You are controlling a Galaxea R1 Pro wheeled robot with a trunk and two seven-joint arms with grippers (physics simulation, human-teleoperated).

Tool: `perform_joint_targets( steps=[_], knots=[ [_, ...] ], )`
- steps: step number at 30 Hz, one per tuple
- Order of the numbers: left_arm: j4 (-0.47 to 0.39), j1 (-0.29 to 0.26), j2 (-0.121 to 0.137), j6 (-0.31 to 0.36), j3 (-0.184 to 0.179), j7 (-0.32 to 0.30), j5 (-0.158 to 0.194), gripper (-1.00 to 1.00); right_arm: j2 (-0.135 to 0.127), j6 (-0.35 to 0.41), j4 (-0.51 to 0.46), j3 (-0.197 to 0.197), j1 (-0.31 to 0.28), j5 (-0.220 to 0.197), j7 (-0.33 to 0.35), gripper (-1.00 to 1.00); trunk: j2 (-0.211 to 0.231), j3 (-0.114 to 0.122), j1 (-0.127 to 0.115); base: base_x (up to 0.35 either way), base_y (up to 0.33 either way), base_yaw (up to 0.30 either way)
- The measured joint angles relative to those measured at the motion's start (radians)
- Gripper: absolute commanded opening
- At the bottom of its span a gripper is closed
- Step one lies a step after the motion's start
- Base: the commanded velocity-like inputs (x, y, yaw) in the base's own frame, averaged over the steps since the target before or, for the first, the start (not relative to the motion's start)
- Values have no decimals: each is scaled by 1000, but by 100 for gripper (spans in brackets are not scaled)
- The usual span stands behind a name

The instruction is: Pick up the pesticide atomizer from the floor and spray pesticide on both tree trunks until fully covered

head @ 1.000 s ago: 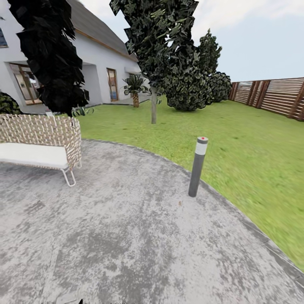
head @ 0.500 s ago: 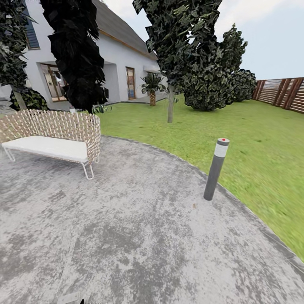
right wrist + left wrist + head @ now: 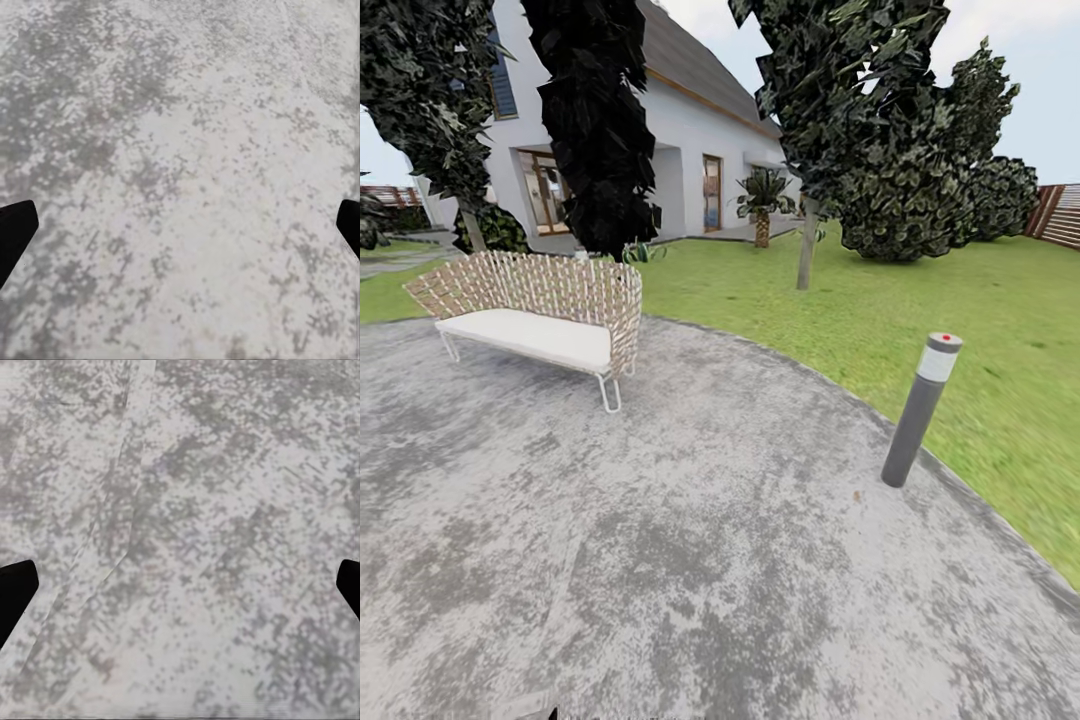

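robot is scanning the garden [image 3: 980, 300] from the grey stone paving [image 3: 690, 560], looking for the pesticide atomizer; i'm not spotting it on any ground visible here, so where it's lying i can't say. doing this step well: panning slowly, keeping the head pitched low enough to be sweeping the floor, and not rolling off until the sprayer is in sight. counting left to right in the head view: one leafy tree [image 3: 430, 100] at the far left with a thin leaning trunk, one woven bench [image 3: 540, 310] with a white cushion, one dark column of foliage [image 3: 600, 120] behind it, one house [image 3: 700, 150], one small palm [image 3: 762, 200] by the wall, one tree with a pale straight trunk [image 3: 806, 250] on the lawn, probably a spray target though it's far and small, one clump of round bushes [image 3: 930, 200], one grey bollard light [image 3: 920, 410] at the paving edge, one strip of slatted fence [image 3: 1060, 215]. left gripper [image 3: 180, 592] and right gripper [image 3: 180, 232] are both spread wide, holding nothing, dark fingertips sitting at the frame edges over bare paving.
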Motion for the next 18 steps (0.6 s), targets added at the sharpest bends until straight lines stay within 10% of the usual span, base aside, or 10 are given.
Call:
perform_joint_targets(
  steps=[18],
  knots=[
    [0,0,0,0,0,0,0,100,19,1,3,34,0,2,-106,100,0,-13,0,0,0,268]
  ],
)
